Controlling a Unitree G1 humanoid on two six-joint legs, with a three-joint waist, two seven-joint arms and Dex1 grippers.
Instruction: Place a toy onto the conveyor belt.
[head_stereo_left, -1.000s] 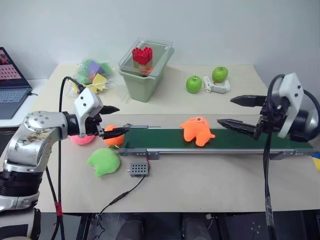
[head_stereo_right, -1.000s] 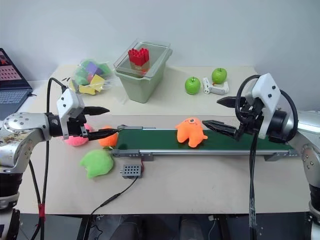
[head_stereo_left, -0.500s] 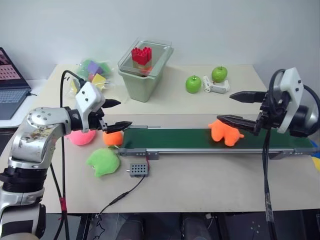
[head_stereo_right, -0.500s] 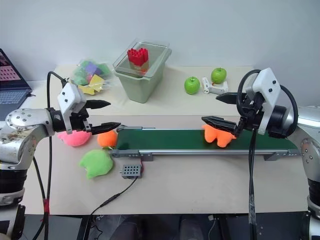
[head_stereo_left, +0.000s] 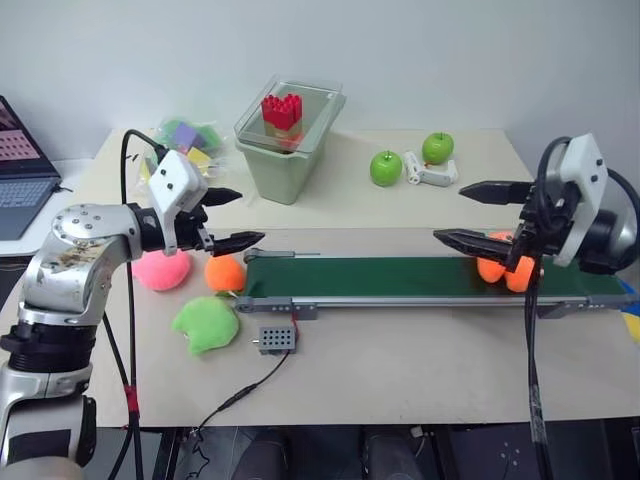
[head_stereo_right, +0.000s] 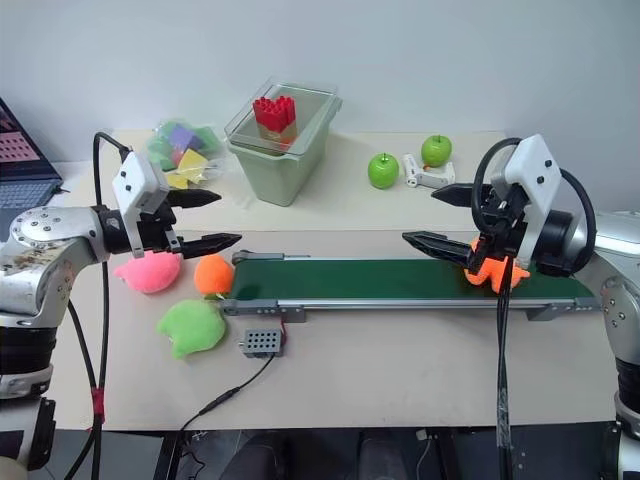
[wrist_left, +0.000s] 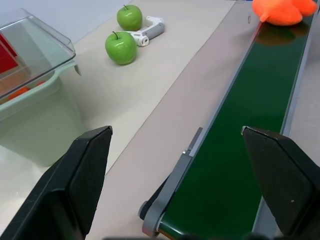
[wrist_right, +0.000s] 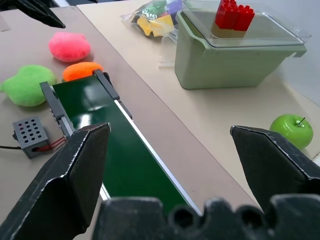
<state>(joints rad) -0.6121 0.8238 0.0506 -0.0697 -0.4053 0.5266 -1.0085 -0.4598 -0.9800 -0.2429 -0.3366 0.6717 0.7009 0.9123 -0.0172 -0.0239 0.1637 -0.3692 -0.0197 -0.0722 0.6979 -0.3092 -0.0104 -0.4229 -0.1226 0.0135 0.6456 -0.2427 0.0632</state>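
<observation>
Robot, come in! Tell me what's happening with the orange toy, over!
Both end effectors open, left, right. Toy riding conveyor belt under the right one. Belt ahead clear.

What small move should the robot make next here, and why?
Probably none with the toy: it already lies on the conveyor belt, near its right end, beside the open right gripper. The left gripper hangs open over the belt's left end; I would draw it back.
</observation>
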